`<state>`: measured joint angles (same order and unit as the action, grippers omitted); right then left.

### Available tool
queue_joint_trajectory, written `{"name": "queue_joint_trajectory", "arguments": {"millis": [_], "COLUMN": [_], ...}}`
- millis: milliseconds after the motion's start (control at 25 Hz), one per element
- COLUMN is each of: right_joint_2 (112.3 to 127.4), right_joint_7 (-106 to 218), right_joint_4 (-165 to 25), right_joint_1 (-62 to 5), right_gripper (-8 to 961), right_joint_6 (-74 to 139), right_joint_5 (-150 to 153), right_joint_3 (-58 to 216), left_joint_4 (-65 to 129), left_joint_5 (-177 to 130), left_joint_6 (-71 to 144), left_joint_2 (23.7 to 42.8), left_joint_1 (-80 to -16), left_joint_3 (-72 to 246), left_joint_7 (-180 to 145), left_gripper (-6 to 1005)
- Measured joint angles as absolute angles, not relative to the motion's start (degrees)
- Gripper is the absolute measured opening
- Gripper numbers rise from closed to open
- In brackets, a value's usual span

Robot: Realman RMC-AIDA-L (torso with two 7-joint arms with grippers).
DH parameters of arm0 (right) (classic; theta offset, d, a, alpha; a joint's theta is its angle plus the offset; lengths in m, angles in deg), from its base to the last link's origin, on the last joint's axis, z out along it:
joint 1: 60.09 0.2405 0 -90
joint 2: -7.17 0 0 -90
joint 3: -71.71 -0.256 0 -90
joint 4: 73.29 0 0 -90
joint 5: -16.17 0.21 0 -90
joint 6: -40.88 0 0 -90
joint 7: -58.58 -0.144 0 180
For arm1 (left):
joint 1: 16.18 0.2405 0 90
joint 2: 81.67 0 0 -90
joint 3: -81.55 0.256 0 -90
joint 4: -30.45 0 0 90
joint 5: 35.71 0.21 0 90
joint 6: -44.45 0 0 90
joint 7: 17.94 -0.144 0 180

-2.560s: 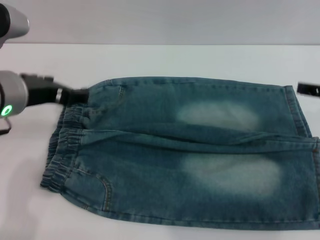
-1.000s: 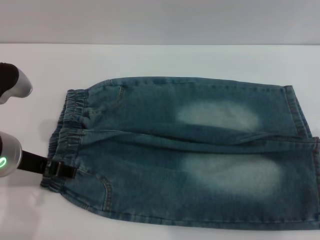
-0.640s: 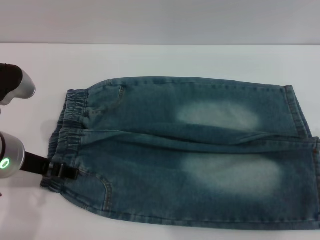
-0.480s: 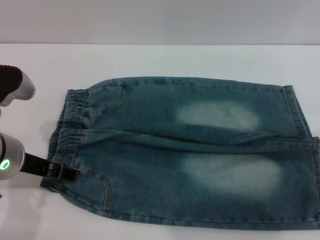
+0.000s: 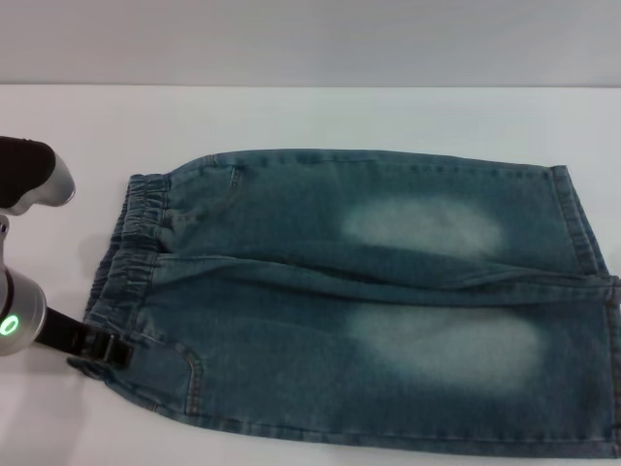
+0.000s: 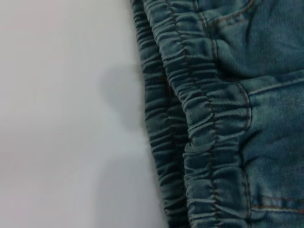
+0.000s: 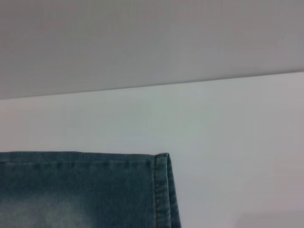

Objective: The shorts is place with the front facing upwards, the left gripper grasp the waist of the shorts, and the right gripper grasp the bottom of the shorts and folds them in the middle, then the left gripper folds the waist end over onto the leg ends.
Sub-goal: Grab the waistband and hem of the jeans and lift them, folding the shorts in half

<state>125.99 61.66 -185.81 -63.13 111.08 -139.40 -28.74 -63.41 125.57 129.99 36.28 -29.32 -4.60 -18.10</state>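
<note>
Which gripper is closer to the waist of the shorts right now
Left. The left gripper is at the waist, on its near corner. The right gripper isn't visible in any view; its wrist camera looks at the leg ends.

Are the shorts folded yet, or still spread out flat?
Spread flat. The shorts show both legs side by side, the waist at one end, hems opposite. The left gripper sits at the waist's near corner.

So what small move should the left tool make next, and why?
Probably shut on the band and lift. The left tool sits at the near corner of the gathered elastic waist of the faded blue denim shorts, which lie flat on the white table; whether it already grips is unclear.
</note>
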Motion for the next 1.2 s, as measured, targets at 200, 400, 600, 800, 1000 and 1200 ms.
{"name": "queue_joint_trajectory", "arguments": {"millis": [200, 400, 600, 800, 1000, 1200], "right_joint_2": [126.02, 126.03, 126.03, 126.02, 126.03, 126.23], "right_joint_7": [61.7, 61.8, 62.6, 63.0, 63.2, 62.8], "right_joint_4": [-185.9, -186.1, -186.2, -187.1, -187.0, -185.7], "right_joint_1": [-63.4, -63.7, -63.8, -64.2, -64.4, -65.2], "right_gripper": [789, 789, 788, 788, 788, 788], "right_joint_6": [111.4, 112.2, 116.0, 121.8, 125.5, 125.4], "right_joint_5": [-139.4, -139.4, -139.4, -139.4, -139.4, -139.4], "right_joint_3": [-28.7, -28.8, -29.0, -29.0, -28.1, -24.2], "left_joint_4": [-65.1, -65.8, -66.1, -67.5, -67.4, -67.0], "left_joint_5": [125.5, 125.1, 124.9, 124.9, 124.9, 124.9], "left_joint_6": [129.8, 129.8, 130.4, 130.7, 130.7, 130.5], "left_joint_2": [36.33, 36.35, 36.37, 36.37, 36.37, 36.37], "left_joint_1": [-29.0, -28.9, -28.8, -28.6, -29.3, -30.2], "left_joint_3": [-4.4, -4.4, -4.4, -4.3, -4.4, -4.4], "left_joint_7": [-18.1, -18.2, -18.2, -18.1, -18.1, -18.1], "left_gripper": [651, 576, 511, 465, 373, 287]}}
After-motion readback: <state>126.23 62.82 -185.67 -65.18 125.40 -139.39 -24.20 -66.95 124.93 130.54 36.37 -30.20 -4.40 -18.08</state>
